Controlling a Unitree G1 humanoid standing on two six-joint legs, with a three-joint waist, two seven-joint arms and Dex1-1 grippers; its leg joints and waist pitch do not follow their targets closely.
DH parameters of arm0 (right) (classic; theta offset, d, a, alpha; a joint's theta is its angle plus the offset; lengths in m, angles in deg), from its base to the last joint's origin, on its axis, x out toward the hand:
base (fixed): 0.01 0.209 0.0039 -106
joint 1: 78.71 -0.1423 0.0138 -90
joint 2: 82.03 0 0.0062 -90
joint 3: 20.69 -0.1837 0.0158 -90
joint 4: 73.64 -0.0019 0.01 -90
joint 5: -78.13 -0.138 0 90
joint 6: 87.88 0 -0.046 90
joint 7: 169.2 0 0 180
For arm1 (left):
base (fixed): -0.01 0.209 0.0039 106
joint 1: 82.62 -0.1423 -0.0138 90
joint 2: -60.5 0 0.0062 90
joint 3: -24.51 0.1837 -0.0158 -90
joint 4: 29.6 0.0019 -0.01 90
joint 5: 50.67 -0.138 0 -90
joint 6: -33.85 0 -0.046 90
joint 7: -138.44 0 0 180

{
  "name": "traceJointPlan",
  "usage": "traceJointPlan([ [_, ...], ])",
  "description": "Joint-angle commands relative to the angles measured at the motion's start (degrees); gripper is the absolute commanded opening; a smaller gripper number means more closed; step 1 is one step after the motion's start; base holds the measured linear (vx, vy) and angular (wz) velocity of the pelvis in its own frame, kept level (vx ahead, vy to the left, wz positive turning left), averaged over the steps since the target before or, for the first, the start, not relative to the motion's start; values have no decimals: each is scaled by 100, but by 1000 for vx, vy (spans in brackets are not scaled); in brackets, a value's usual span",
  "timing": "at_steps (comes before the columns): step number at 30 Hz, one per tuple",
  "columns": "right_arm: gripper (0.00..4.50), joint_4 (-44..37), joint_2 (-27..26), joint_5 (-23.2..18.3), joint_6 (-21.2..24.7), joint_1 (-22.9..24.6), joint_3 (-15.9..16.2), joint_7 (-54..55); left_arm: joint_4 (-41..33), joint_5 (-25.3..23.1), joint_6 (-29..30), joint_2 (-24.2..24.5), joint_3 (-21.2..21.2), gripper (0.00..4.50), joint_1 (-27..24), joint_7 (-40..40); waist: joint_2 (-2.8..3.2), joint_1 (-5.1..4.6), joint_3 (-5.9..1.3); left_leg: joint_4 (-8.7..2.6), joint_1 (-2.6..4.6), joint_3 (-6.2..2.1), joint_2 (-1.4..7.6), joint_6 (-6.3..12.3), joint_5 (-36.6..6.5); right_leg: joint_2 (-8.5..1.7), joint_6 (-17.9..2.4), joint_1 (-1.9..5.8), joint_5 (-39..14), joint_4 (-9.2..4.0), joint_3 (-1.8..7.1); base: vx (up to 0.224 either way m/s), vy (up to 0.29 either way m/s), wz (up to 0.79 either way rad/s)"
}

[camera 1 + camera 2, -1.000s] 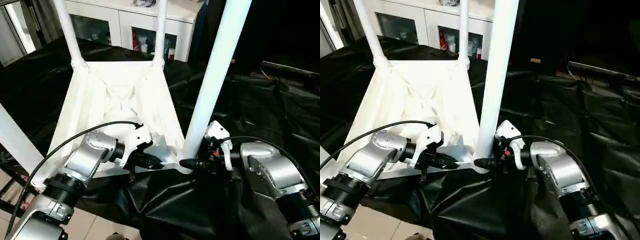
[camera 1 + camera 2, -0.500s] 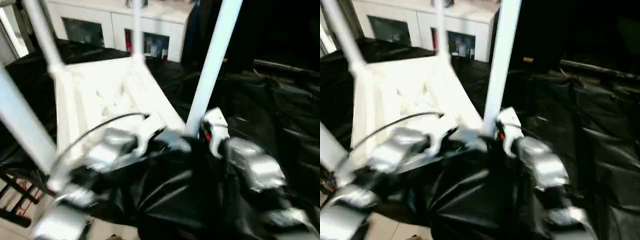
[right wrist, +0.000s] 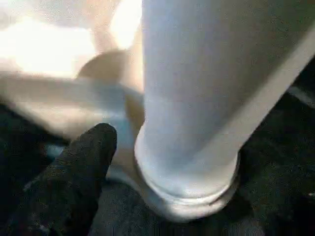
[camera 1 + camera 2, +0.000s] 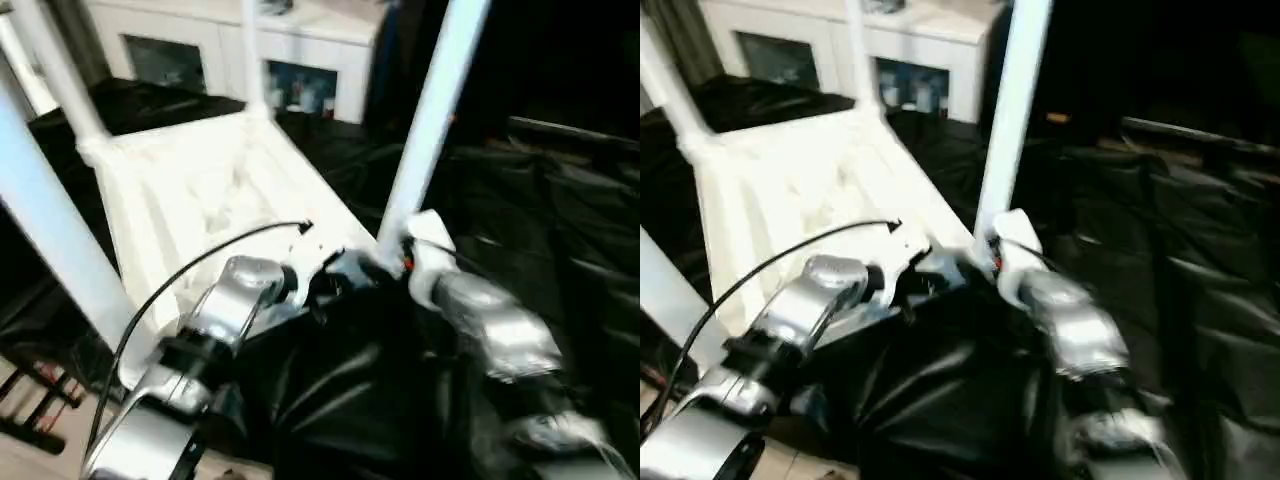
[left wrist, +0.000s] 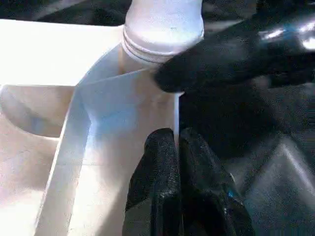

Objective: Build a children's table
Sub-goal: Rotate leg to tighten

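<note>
Turning: my children's table [image 4: 200, 190] has swung left since a second ago.
Left pincer [image 5: 176, 147]: clamped on its rim.
Right pincer [image 3: 74, 182]: grip untellable, beside near-right leg [image 4: 430, 120].
Meaning: legs seated; repositioning.

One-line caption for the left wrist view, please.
Left gripper, fingers pinched on the table top's edge wall beside the socketed leg, right gripper alongside.

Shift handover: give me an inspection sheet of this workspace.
Surface: black plastic sheeting, crumpled.
Job's things: upturned table top, ribbed underside up; four legs standing in its corners, nearest leg by the grippers.
Clutter: nothing seen.
Grippers: left gripper, jaws pinched on the top's edge wall; right gripper at the nearest leg's base.
Cables: black cable looping over the left arm.
Surroundings: white cabinet with glass doors behind.
</note>
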Motion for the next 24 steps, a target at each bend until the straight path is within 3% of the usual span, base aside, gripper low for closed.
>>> traceJointPlan([
  [1, 405, -505, 414, -420, -9, 243, 214, -1141, -245, 316, -540, -8, 104, 0, -20, 483, -78, 53, -359, -379, 59, 12, 130, 379, -1119, -273, -915, 313, -1483, -420, 248, 0, 0, 0],
  [2, 405, -529, 668, -484, -51, 294, 64, -1335, -248, 333, -675, 84, 133, 0, -39, 672, -74, 67, -360, -378, 56, 14, 134, 407, -1101, -276, -948, 300, -1439, -404, 251, 0, 0, 0],
  [3, 405, -522, 864, -537, -103, 329, -72, -1492, -263, 354, -681, 161, 148, 0, -53, 803, -1, 85, -353, -387, 40, 6, 130, 396, -1092, -274, -987, 299, -1448, -399, 244, 0, 0, 0],
  [4, 405, -492, 1084, -587, -163, 364, -230, -1652, -284, 377, -767, 257, 182, 0, -74, 992, -45, 73, -354, -383, 45, 10, 129, 376, -1183, -271, -1016, 297, -1514, -419, 228, 0, 0, 0],
  [5, 405, -469, 1178, -601, -190, 378, -295, -1717, -298, 388, -861, 304, 206, 0, -90, 1101, -22, 82, -352, -387, 47, 4, 128, 367, -1217, -275, -1027, 297, -1557, -425, 227, 0, 0, 0],
  [7, 405, -382, 1504, -651, -311, 441, -535, -1927, -420, 465, -989, 480, 306, 0, -164, 1557, -47, 85, -343, -391, 54, 8, 137, 327, -1307, -288, -1017, 291, -1765, -445, 234, 0, 0, 0],
  [8, 405, -326, 1765, -755, -290, 498, -800, -2038, -479, 431, -1171, 682, 451, 0, -216, 1937, -40, 94, -335, -393, 66, 7, 137, 322, -1336, -285, -1010, 274, -1836, -457, 233, 0, 0, 0],
  [15, 405, 165, 2122, -944, -318, 461, -1486, -1661, -656, 556, -1421, 983, 629, 0, -310, 2748, -50, 117, -347, -391, 78, 9, 145, 282, -1245, -290, -1094, 258, -1824, -442, 219, 0, 0, 0],
  [16, 405, 751, 2013, -740, -537, 179, -1658, -857, -795, 689, -1558, 1029, 689, 0, -351, 3056, 11, 121, -352, -387, 81, 9, 139, 237, -1192, -289, -1157, 256, -1720, -421, 222, 0, 0, 0],
  [18, 405, 892, 1916, -698, -589, 96, -1681, -620, -830, 744, -1668, 1037, 714, 0, -366, 3177, -21, 103, -368, -372, 89, 35, 110, 148, -1148, -252, -1216, 254, -1572, -410, 211, 0, 0, 0],
  [19, 405, 821, 1849, -707, -587, 121, -1654, -626, -844, 765, -1736, 1051, 741, 0, -377, 3259, -15, 122, -366, -362, 109, 48, 114, 166, -1177, -256, -1227, 239, -1526, -413, 224, 0, 0, 0],
  [21, 405, 586, 1587, -696, -530, 186, -1567, -575, -849, 757, -1916, 1112, 813, 0, -396, 3439, 3, 127, -373, -372, 61, 42, 134, 264, -1088, -257, -1221, 288, -1308, -367, 217, 0, 0, 0],
  [24, 405, 444, 1314, -659, -515, 224, -1425, -475, -760, 711, -2099, 1159, 806, 0, -381, 3508, 4, 138, -376, -373, 67, 44, 149, 257, -1086, -257, -1255, 284, -1276, -353, 211, 0, 0, 0],
])
